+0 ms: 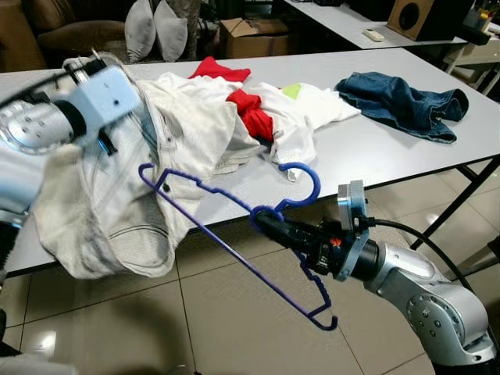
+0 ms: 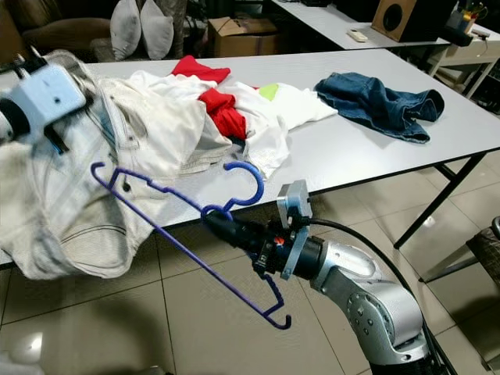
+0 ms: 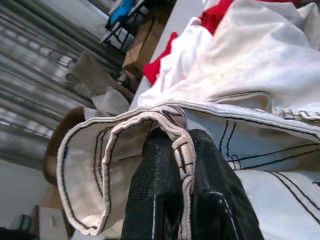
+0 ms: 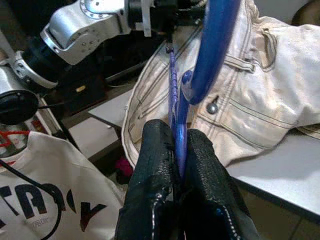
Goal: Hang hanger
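Blue plastic hanger, tilted, in front of cream jacket

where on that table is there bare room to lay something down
Bare tabletop runs along the near edge, between the white shirt and blue jeans. More lies behind the jeans. The left half is crowded with the cream jacket and red garment.

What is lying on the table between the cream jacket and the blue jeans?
In the left eye view, between the cream jacket and the blue jeans lies a heap of white shirts with a red garment, on the table.
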